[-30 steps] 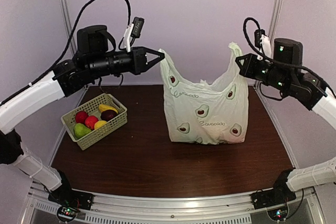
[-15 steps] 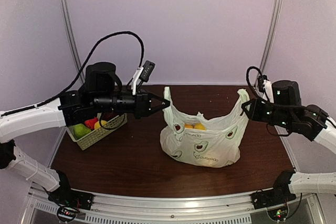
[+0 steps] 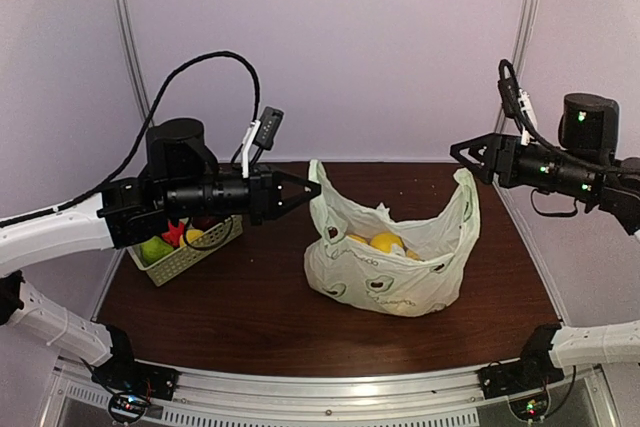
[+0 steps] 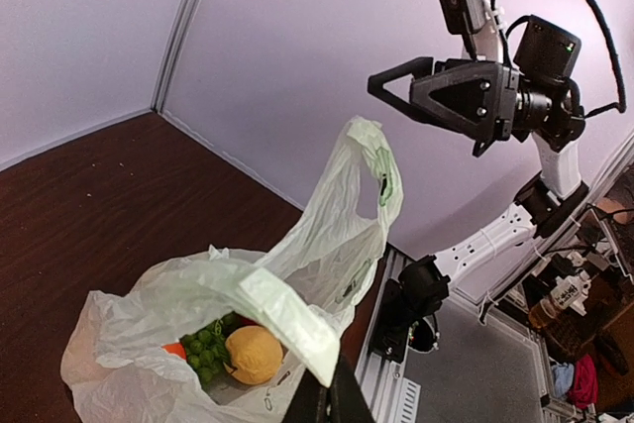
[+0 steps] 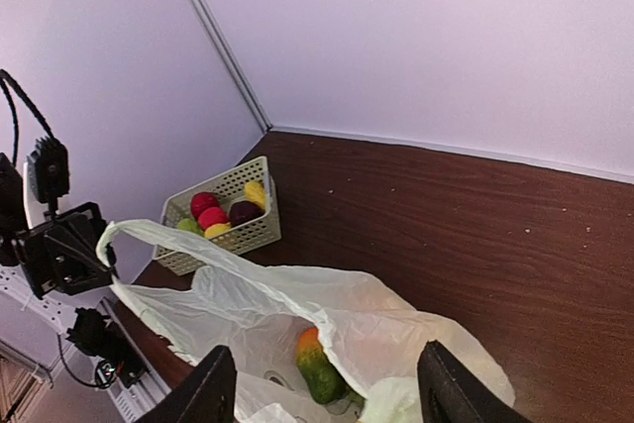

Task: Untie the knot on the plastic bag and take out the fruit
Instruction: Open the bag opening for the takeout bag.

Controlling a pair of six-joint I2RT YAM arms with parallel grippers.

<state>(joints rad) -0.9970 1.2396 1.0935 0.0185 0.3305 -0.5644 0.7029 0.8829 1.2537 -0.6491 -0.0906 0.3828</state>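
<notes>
Seen from above, my left pincer (image 3: 311,188) is clamped shut on one handle (image 3: 320,175) of the plastic bag (image 3: 395,282). It holds that side up so the mouth gapes. The bag sits mid-table with yellow fruit (image 3: 385,242) showing inside. My right pincer (image 3: 458,153) hangs just above the other handle (image 3: 466,185), not touching it.

My left wrist view shows the pinched strip of plastic at my fingers and the grapes (image 4: 203,344) below.

My right wrist view shows those jaws spread wide and empty over the open bag. I judge this one is free to reach in.
</notes>
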